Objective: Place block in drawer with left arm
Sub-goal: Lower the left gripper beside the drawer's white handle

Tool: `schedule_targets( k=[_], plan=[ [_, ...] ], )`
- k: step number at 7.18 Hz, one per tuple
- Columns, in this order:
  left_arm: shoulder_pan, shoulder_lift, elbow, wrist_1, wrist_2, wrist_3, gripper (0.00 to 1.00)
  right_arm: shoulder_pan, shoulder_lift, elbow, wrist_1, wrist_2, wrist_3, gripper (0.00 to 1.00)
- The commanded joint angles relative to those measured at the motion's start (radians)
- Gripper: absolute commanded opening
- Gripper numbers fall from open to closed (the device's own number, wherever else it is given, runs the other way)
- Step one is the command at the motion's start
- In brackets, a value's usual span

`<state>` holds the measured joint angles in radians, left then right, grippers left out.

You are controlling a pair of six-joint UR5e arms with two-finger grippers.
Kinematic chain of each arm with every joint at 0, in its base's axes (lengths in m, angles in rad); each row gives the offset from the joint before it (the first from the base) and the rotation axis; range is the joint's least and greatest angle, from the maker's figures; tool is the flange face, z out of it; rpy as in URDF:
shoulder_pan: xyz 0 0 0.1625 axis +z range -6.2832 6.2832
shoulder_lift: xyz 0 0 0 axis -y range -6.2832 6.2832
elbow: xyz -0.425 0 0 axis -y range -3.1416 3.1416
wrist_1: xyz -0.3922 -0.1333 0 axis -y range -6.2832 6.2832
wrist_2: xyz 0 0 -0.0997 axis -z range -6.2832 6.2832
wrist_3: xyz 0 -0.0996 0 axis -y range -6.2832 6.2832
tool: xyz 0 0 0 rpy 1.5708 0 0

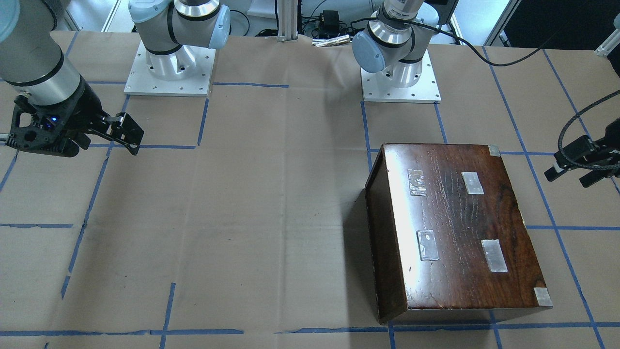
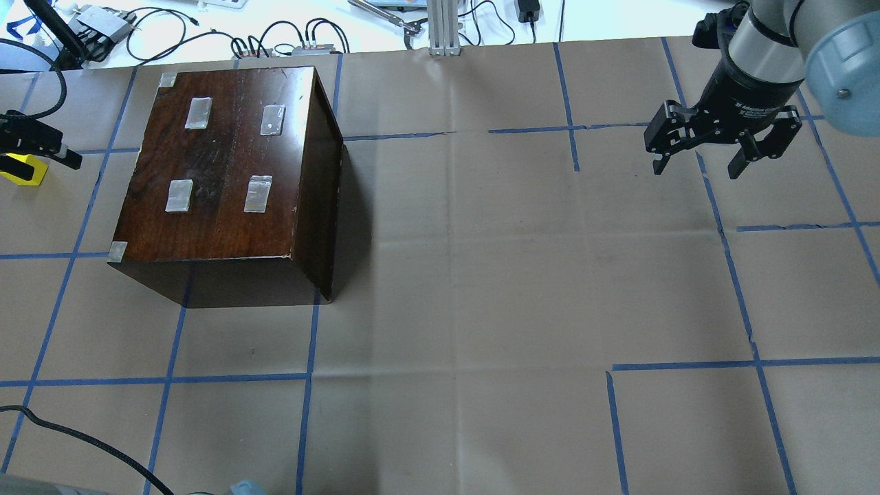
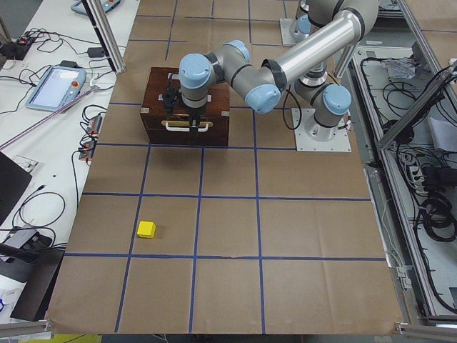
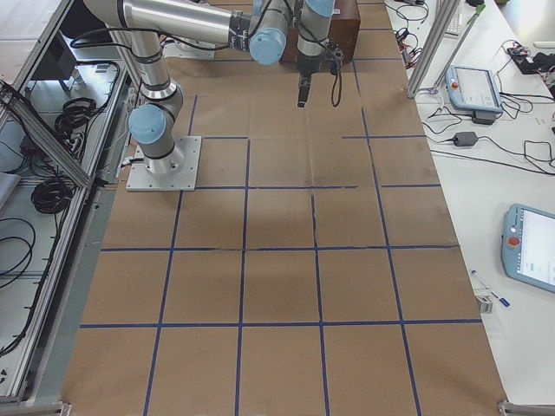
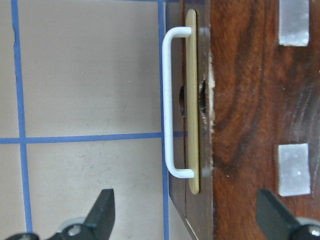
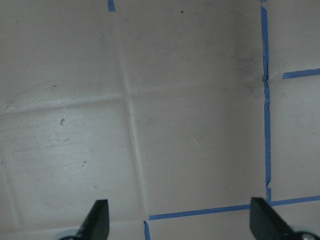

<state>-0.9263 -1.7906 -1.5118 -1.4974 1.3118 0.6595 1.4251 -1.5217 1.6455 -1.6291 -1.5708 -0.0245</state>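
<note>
The glossy dark-brown wooden box (image 2: pixel 227 172) carries four tape patches (image 2: pixel 258 193) on its top. Left of it, at the frame's edge, the yellow block (image 2: pixel 22 170) lies partly overlapped by the left gripper (image 2: pixel 41 141). Far to the box's right hangs the right gripper (image 2: pixel 697 169), fingers spread.

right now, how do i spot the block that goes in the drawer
Find the dark-brown wooden box on the robot's left side. On the brown paper out from its face with the white handle, well apart from it, lies the block: a small cube, the only bright yellow thing there.
</note>
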Motion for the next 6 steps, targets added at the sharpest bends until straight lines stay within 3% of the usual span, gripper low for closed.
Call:
schedule_targets(
  k=[1,6],
  plan=[
    [0.003,-0.038,0.015,-0.023,-0.036,0.009,0.99,0.000,0.000,-0.001,0.000,0.000,0.000,1.00],
    [-0.002,-0.099,-0.008,-0.009,-0.059,0.015,0.99,0.000,0.000,0.000,0.000,0.000,0.000,1.00]
  ],
)
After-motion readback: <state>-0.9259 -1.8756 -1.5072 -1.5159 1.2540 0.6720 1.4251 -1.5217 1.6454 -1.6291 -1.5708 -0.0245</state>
